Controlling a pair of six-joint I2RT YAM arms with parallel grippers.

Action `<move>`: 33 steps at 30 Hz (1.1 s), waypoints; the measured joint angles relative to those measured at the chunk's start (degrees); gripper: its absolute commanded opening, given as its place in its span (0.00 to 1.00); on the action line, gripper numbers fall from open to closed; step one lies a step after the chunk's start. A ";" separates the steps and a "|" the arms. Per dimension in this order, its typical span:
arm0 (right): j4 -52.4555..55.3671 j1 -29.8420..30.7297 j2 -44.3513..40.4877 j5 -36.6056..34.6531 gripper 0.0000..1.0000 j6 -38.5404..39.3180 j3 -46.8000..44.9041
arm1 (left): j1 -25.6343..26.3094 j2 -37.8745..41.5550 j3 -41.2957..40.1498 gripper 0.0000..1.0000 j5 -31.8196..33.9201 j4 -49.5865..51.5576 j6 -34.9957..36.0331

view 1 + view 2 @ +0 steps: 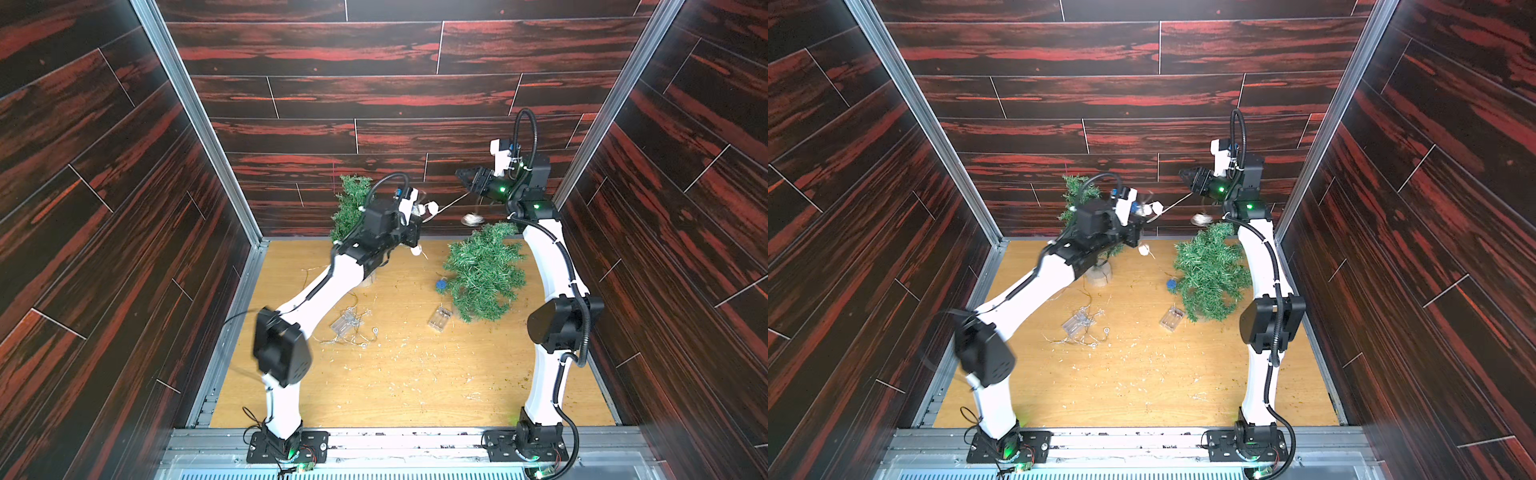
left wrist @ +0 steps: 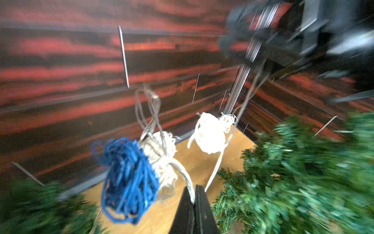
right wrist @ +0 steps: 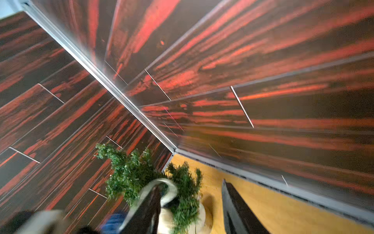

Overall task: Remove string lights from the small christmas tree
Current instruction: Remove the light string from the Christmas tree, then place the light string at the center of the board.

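Observation:
The string lights with blue and white woven balls hang in the air between my two grippers. My left gripper (image 2: pixel 193 199) is shut on the pale wire, with a blue ball (image 2: pixel 129 178) and white balls (image 2: pixel 210 133) dangling just beyond it. The wire (image 1: pixel 451 203) runs taut up to my right gripper (image 1: pixel 465 176), raised near the back wall. Its jaws stand open (image 3: pixel 190 185), and a loop of wire (image 3: pixel 162 182) lies draped over one finger. A small christmas tree (image 1: pixel 484 270) leans at the right, with one blue ball (image 1: pixel 440 284) at its edge.
A second small tree (image 1: pixel 351 203) on a pale round base stands at the back left, behind my left arm. On the wooden floor lie a silvery strand with a clear battery box (image 1: pixel 345 324) and another clear battery box (image 1: pixel 439 318). Dark walls enclose three sides.

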State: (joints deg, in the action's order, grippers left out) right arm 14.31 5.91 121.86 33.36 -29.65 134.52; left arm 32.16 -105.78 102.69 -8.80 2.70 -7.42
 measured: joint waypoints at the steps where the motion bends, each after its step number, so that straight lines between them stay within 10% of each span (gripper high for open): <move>1: 1.03 0.26 0.00 -0.31 0.53 0.46 0.00 | 0.26 2.40 -2.14 0.03 0.57 -0.57 0.59; 21: 5.53 -2.10 -1.22 -5.64 0.59 3.34 -0.02 | -2.27 27.69 -20.31 0.03 12.96 11.32 5.99; 33: 9.79 -2.10 -1.79 -8.74 0.60 3.72 0.07 | -2.05 32.09 -23.32 0.02 7.15 12.37 3.89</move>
State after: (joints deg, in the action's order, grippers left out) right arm 24.10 3.81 120.07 24.62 -25.93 134.58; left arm 30.11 -73.69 79.37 -1.65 15.07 -3.53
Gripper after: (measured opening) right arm 0.595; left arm 0.061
